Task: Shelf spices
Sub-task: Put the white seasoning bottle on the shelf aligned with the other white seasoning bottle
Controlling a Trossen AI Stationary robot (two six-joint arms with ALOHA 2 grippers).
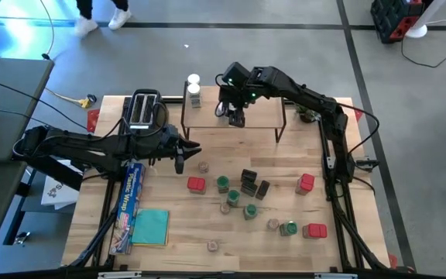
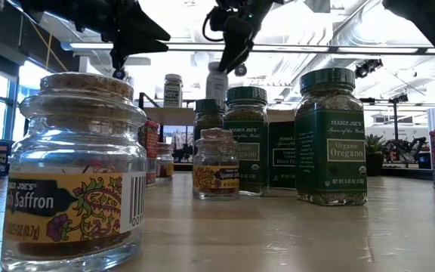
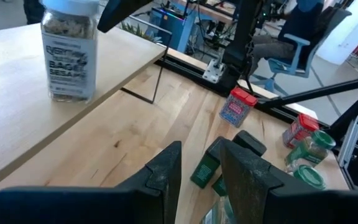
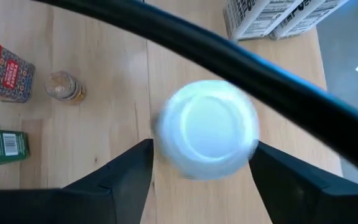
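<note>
Now at the shelf: right gripper (image 4: 201,165) poised over a round white-lidded jar (image 4: 207,127), dark fingers spread to either side of the smooth lid, gaps showing, not clamped.

Below it, pale-wood rectangular shelf top on thin black metal legs (image 1: 231,118), with two more white-lidded clear jars (image 1: 194,94) upright at its left end. Left gripper (image 3: 201,171) raised over the light-grained wooden table (image 1: 285,256) beside the black toaster (image 1: 142,108), matte dark fingers narrowly apart, nothing between them. Scattered across the tabletop: green-lidded glass jars (image 1: 222,184), squat red tins (image 1: 197,184), black rectangular boxes (image 1: 248,183), tiny cork-topped clear jars (image 1: 204,167). Near the front left, long blue plastic wrap box (image 1: 128,205) and flat teal square cloth (image 1: 150,227), touching.
</note>
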